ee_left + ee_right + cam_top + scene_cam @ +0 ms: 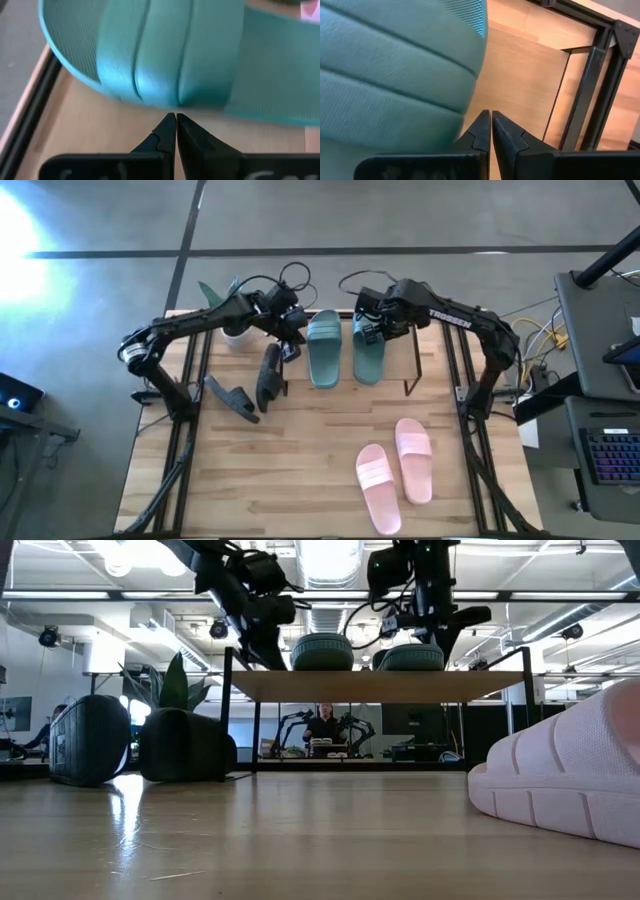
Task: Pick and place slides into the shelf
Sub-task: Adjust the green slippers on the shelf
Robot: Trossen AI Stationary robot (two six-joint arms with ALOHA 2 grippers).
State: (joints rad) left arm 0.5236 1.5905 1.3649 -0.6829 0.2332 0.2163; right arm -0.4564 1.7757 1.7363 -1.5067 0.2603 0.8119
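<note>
Shelf (395, 355): at the table's far edge, both green slides (323, 348) side by side on its top board.

Black slides (268, 375): on the table left of the shelf, one on edge.

Pink slides (412, 445): flat, near right, well apart from the shelf.

Judged light, flexible rubber, slightly grippy; best taken by the strap or side edge.

Left gripper (292, 332) and right gripper (372, 330): fingers pressed together, empty, each just beside a green slide.

Obstructions: the green pair takes up the middle of the top board; a plant (180, 685) stands behind the left arm.
</note>
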